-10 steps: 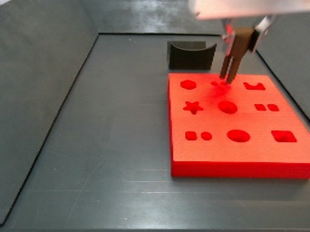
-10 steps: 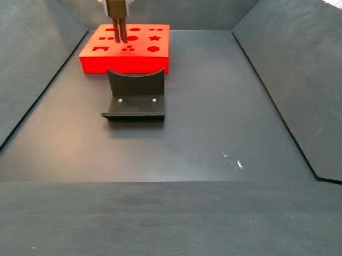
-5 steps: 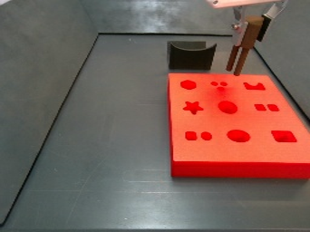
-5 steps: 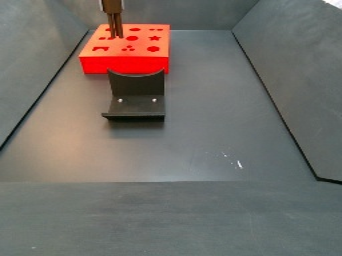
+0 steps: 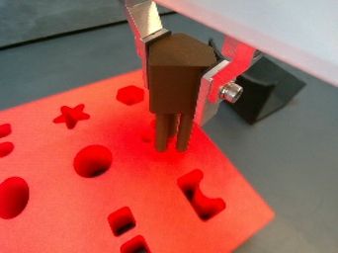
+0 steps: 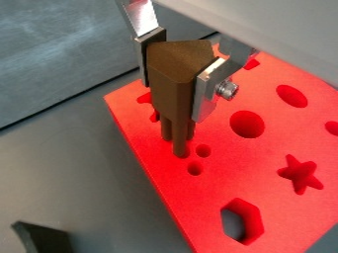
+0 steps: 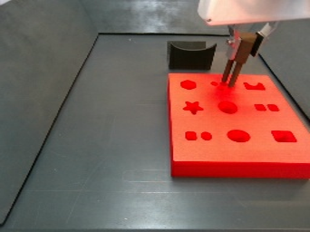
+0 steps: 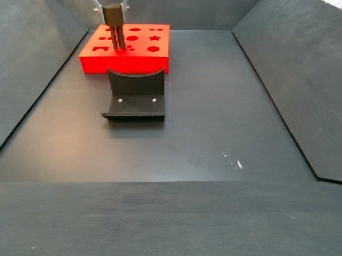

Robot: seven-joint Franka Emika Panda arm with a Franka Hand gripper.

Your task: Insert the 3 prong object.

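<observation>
My gripper (image 5: 183, 64) is shut on the 3 prong object (image 5: 176, 89), a brown block with thin bars pointing down. The silver fingers (image 6: 209, 84) clamp its sides. It hangs upright over the red board (image 5: 40, 158), with its prong tips at or just above the surface beside the small round holes (image 6: 203, 153). I cannot tell whether the tips touch. In both side views the gripper (image 7: 242, 45) (image 8: 114, 12) holds the object (image 7: 234, 63) (image 8: 115, 30) over the fixture end of the board (image 7: 230, 156) (image 8: 127, 64).
The dark fixture (image 7: 189, 53) (image 8: 135, 95) stands on the floor a short way from one end of the board; it also shows in a wrist view (image 5: 260, 89). The board has star, hexagon, oval and square cutouts. Dark walls enclose the floor.
The gripper with the object has moved down a little and slightly sideways, staying over the board near the small holes.
</observation>
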